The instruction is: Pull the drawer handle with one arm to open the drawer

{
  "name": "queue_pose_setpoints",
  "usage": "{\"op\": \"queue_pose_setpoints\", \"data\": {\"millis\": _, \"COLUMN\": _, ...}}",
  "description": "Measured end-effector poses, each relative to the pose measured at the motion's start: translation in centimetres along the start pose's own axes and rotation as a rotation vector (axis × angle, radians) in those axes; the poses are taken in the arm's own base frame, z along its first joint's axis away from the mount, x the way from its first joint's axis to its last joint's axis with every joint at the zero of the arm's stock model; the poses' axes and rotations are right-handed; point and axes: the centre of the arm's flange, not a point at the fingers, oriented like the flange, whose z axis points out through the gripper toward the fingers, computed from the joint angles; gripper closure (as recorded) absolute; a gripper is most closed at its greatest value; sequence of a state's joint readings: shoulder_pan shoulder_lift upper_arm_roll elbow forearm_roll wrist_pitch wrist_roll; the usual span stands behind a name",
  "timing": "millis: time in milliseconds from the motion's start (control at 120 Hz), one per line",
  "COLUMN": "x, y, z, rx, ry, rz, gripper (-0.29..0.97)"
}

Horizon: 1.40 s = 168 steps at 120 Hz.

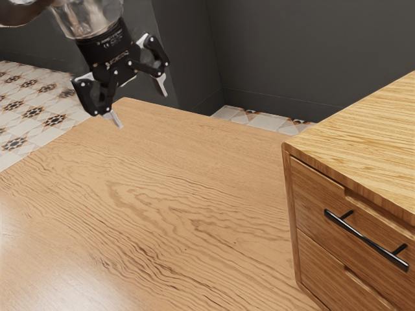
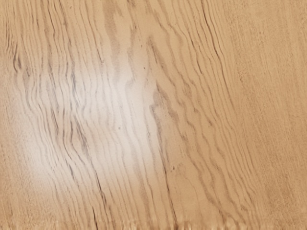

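Note:
A wooden drawer cabinet (image 1: 363, 162) stands at the exterior view's right. Its upper drawer front (image 1: 337, 214) carries a thin black bar handle (image 1: 366, 239) and sits flush with the cabinet face. My black gripper (image 1: 138, 102) hangs at the upper left, well above the wooden tabletop (image 1: 162, 214) and far from the handle. Its two light-tipped fingers (image 1: 114, 119) are spread wide apart with nothing between them. In the wrist view, bare wood grain of the tabletop (image 2: 153, 115) lies under my hand.
A second drawer front (image 1: 331, 278) sits below the handled one. Beyond the table's far edge lies patterned tile floor (image 1: 26, 110), backed by dark grey walls (image 1: 292, 45). Wide tabletop stretches between my gripper and the cabinet.

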State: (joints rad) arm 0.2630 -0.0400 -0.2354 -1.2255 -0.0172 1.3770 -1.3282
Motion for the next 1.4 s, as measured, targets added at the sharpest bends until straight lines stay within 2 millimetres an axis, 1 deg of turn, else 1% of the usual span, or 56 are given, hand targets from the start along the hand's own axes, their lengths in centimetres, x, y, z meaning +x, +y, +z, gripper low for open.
{"op": "queue_pose_setpoints", "data": {"millis": 75, "x": -6.6, "y": 2.1, "z": 3.5, "rx": 0.033, "ry": -0.040, "rz": 0.095, "gripper": 0.00}}
{"op": "queue_pose_setpoints", "data": {"millis": 142, "x": -12.4, "y": 3.1, "z": 5.9, "rx": 0.040, "ry": -0.078, "rz": 0.174, "gripper": 0.00}}
{"op": "queue_pose_setpoints", "data": {"millis": 192, "x": -16.1, "y": 3.1, "z": 7.0, "rx": 0.030, "ry": -0.103, "rz": 0.216, "gripper": 0.00}}
{"op": "queue_pose_setpoints", "data": {"millis": 233, "x": -18.1, "y": 2.6, "z": 6.9, "rx": 0.009, "ry": -0.114, "rz": 0.228, "gripper": 0.00}}
{"op": "queue_pose_setpoints", "data": {"millis": 250, "x": -18.3, "y": 2.2, "z": 6.8, "rx": -0.003, "ry": -0.116, "rz": 0.221, "gripper": 0.00}}
{"op": "queue_pose_setpoints", "data": {"millis": 267, "x": -18.0, "y": 1.8, "z": 6.6, "rx": -0.016, "ry": -0.117, "rz": 0.205, "gripper": 0.00}}
{"op": "queue_pose_setpoints", "data": {"millis": 325, "x": -14.7, "y": 0.5, "z": 6.1, "rx": -0.059, "ry": -0.109, "rz": 0.104, "gripper": 0.00}}
{"op": "queue_pose_setpoints", "data": {"millis": 342, "x": -14.2, "y": 0.1, "z": 6.0, "rx": -0.071, "ry": -0.106, "rz": 0.082, "gripper": 0.00}}
{"op": "queue_pose_setpoints", "data": {"millis": 367, "x": -13.8, "y": -0.6, "z": 5.8, "rx": -0.090, "ry": -0.104, "rz": 0.059, "gripper": 0.00}}
{"op": "queue_pose_setpoints", "data": {"millis": 442, "x": -14.5, "y": -1.9, "z": 5.0, "rx": -0.144, "ry": -0.108, "rz": 0.030, "gripper": 0.00}}
{"op": "queue_pose_setpoints", "data": {"millis": 483, "x": -15.0, "y": -2.0, "z": 4.8, "rx": -0.164, "ry": -0.112, "rz": 0.021, "gripper": 0.00}}
{"op": "queue_pose_setpoints", "data": {"millis": 575, "x": -15.0, "y": -2.5, "z": 4.3, "rx": -0.199, "ry": -0.113, "rz": -0.010, "gripper": 0.00}}
{"op": "queue_pose_setpoints", "data": {"millis": 658, "x": -15.5, "y": -4.2, "z": 4.6, "rx": -0.207, "ry": -0.099, "rz": -0.034, "gripper": 0.00}}
{"op": "queue_pose_setpoints", "data": {"millis": 708, "x": -16.5, "y": -5.2, "z": 4.7, "rx": -0.215, "ry": -0.090, "rz": -0.037, "gripper": 0.00}}
{"op": "queue_pose_setpoints", "data": {"millis": 817, "x": -21.3, "y": -6.0, "z": 4.8, "rx": -0.242, "ry": -0.076, "rz": 0.009, "gripper": 0.00}}
{"op": "queue_pose_setpoints", "data": {"millis": 883, "x": -23.7, "y": -6.7, "z": 5.1, "rx": -0.252, "ry": -0.071, "rz": 0.024, "gripper": 0.00}}
{"op": "queue_pose_setpoints", "data": {"millis": 1017, "x": -27.6, "y": -7.1, "z": 6.9, "rx": -0.266, "ry": -0.072, "rz": 0.043, "gripper": 0.00}}
{"op": "queue_pose_setpoints", "data": {"millis": 1050, "x": -28.6, "y": -7.3, "z": 6.9, "rx": -0.281, "ry": -0.058, "rz": 0.046, "gripper": 0.00}}
{"op": "queue_pose_setpoints", "data": {"millis": 1142, "x": -31.2, "y": -8.4, "z": 6.1, "rx": -0.332, "ry": -0.042, "rz": 0.049, "gripper": 0.00}}
{"op": "queue_pose_setpoints", "data": {"millis": 1175, "x": -32.1, "y": -8.7, "z": 6.3, "rx": -0.343, "ry": -0.034, "rz": 0.041, "gripper": 0.00}}
{"op": "queue_pose_setpoints", "data": {"millis": 1225, "x": -33.5, "y": -8.6, "z": 7.1, "rx": -0.355, "ry": -0.019, "rz": 0.020, "gripper": 0.00}}
{"op": "queue_pose_setpoints", "data": {"millis": 1250, "x": -33.9, "y": -8.4, "z": 7.7, "rx": -0.356, "ry": -0.016, "rz": 0.009, "gripper": 0.00}}
{"op": "queue_pose_setpoints", "data": {"millis": 1283, "x": -34.1, "y": -8.0, "z": 8.2, "rx": -0.358, "ry": -0.020, "rz": -0.007, "gripper": 0.00}}
{"op": "queue_pose_setpoints", "data": {"millis": 1367, "x": -33.1, "y": -6.3, "z": 9.4, "rx": -0.362, "ry": -0.039, "rz": -0.049, "gripper": 0.00}}
{"op": "queue_pose_setpoints", "data": {"millis": 1400, "x": -33.0, "y": -5.5, "z": 9.6, "rx": -0.368, "ry": -0.046, "rz": -0.057, "gripper": 0.00}}
